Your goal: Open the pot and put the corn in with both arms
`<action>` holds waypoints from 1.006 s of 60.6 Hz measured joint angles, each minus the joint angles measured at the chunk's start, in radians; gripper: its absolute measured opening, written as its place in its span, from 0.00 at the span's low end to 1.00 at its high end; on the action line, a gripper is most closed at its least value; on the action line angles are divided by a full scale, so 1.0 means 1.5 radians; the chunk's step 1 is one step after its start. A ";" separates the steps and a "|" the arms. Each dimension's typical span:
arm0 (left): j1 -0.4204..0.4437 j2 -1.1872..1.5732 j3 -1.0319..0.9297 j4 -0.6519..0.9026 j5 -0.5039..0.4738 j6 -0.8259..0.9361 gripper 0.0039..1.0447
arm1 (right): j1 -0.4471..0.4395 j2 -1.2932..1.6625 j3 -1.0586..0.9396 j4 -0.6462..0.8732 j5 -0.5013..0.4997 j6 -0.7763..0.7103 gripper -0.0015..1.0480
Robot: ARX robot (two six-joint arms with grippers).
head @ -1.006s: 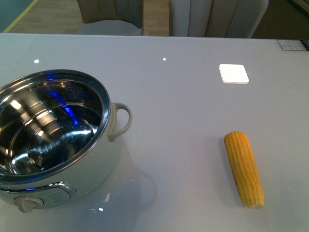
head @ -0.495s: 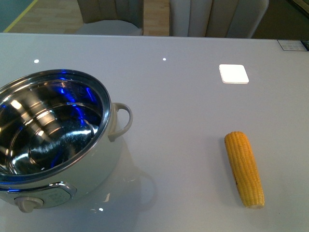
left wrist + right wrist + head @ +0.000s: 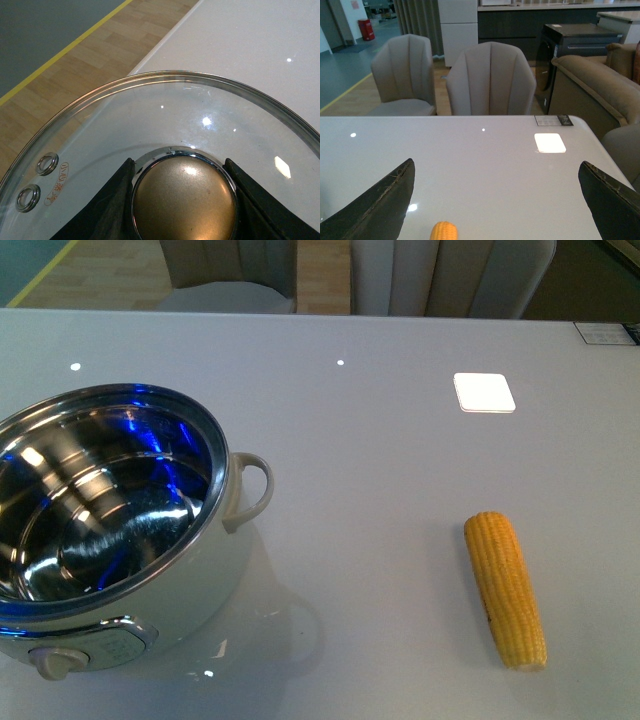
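Only blue glints in the pot shift; left end effector clamps lid, right end effector gapes.

The left end effector is clamped on the lid knob, with its two black fingers pressed against opposite sides of the rounded dome. The right end effector is spread wide. Its dark, tapered fingers stand well apart with nothing gripped between them, and it is held clear above the bench.
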 joint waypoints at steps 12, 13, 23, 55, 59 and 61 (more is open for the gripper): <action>-0.002 0.061 0.016 0.019 -0.003 -0.009 0.43 | 0.000 0.000 0.000 0.000 0.000 0.000 0.92; -0.002 0.063 0.016 0.021 -0.002 -0.010 0.43 | 0.000 0.000 0.000 0.000 0.000 0.000 0.92; -0.002 0.071 0.017 0.029 0.006 -0.014 0.43 | 0.000 0.000 0.000 0.000 0.000 0.000 0.92; 0.005 -0.004 -0.045 0.025 0.038 -0.034 0.93 | 0.000 0.000 0.000 0.000 0.000 0.000 0.92; 0.005 -0.035 -0.059 0.019 0.038 -0.039 0.93 | 0.000 0.000 0.000 0.000 0.000 0.000 0.92; 0.005 -0.055 -0.067 0.014 0.039 -0.043 0.94 | 0.000 0.000 0.000 0.000 0.000 0.000 0.92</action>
